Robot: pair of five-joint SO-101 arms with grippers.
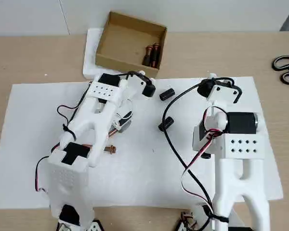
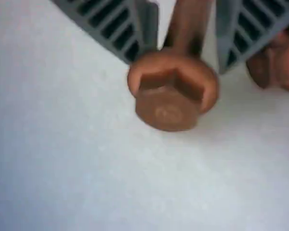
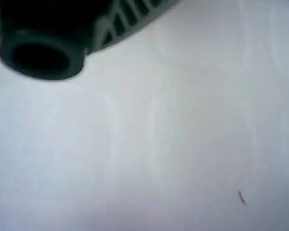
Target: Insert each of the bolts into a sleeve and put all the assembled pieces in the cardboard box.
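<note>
Left fingers [image 2: 142,29]: open around a bolt [image 2: 171,96], well short of the cardboard box [image 1: 123,65].
Right fingers [image 3: 130,19]: closed on a sleeve [image 3: 41,53], I judge.
Box contents: I count two assembled pieces [image 1: 151,55].
Outstanding: this pair unjoined; loose sleeves [image 1: 167,93] near the box; spare bolt [image 1: 110,149] farther off.

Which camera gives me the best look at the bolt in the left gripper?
The left wrist view: the bolt sits close, head-on, shank inside the left gripper. In the high view the left arm covers that spot; a bolt beside the arm may be another one. The right wrist view looks at a black sleeve.
</note>
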